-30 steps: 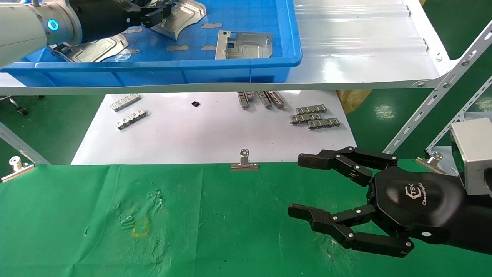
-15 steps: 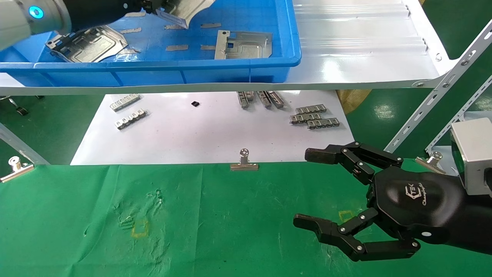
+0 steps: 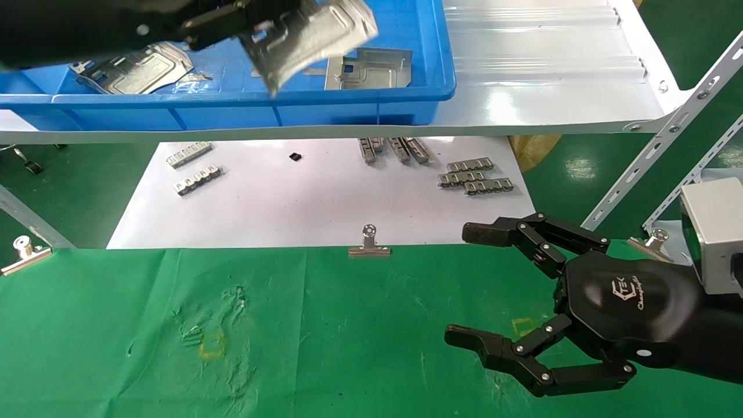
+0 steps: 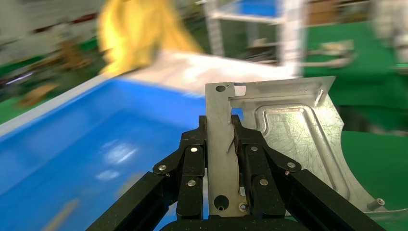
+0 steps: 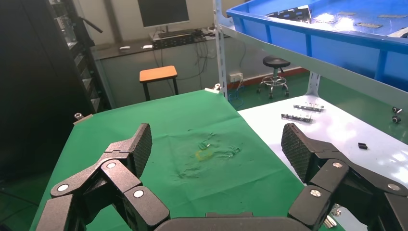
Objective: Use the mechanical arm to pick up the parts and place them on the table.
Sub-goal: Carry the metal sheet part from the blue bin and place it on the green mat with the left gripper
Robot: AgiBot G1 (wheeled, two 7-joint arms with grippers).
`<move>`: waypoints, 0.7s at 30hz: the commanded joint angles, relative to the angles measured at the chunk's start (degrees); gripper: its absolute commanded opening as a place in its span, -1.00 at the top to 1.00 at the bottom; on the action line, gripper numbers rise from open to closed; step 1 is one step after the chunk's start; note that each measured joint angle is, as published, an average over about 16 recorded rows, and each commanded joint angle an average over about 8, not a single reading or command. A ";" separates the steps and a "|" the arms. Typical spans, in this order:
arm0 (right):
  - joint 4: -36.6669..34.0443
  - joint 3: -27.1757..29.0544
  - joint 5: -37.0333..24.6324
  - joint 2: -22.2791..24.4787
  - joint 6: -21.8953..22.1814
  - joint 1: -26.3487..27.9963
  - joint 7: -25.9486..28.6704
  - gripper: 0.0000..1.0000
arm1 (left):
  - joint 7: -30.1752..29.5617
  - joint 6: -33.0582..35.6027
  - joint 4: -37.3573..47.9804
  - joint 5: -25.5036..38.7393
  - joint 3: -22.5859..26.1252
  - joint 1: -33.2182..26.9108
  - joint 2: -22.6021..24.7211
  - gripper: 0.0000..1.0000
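Left gripper (image 3: 255,26) is clamped on 1 part (image 3: 316,38): in the left wrist view the fingers (image 4: 192,159) pinch the plate's folded edge from both sides, plate (image 4: 288,139) sticking out past the fingertips.

Change vs 1 s ago: then the hand was low in the blue bin (image 3: 360,98) at far left, still closing on the plate near the bin floor. 0.5 s ago it was lifting. Now the plate is up above the bin, tilted, shifted right and toward the near bin wall, blurred from motion. So the pick looks done and the carry has started.

Still in the bin: 1 part at far left (image 3: 130,67) and 1 flat part near the right side (image 3: 371,67). So at least 2 more picks after this one.

The table (image 3: 348,325) has no plate on it yet; faint yellow squares at (image 3: 212,343) and (image 3: 524,325) look like possible drop marks, can't confirm.

Right gripper (image 3: 511,290) hovers over the near right of the green cloth, fingers spread apart, holding nothing. It has opened its fingers wider since 1 s ago, uncovering the right-hand yellow square.

Next, my read: clear the near bin wall and shelf (image 3: 522,98) edge, then descend to the cloth. Edge pinch on a thin plate, so swing or slip is the risk.
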 commanded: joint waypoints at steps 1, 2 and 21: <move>0.00 0.00 0.00 0.00 0.00 0.00 0.00 -1.00 | 0.68 5.19 -0.14 -0.30 -0.22 -0.15 -1.07 1.00; 0.00 0.00 0.00 0.00 0.00 0.00 0.00 -1.00 | 0.73 6.12 -1.33 -0.87 -0.11 0.58 -1.71 1.00; 0.00 0.00 0.00 0.00 0.00 0.00 0.00 -1.00 | 8.25 5.83 -40.03 -15.12 15.19 25.41 -23.41 1.00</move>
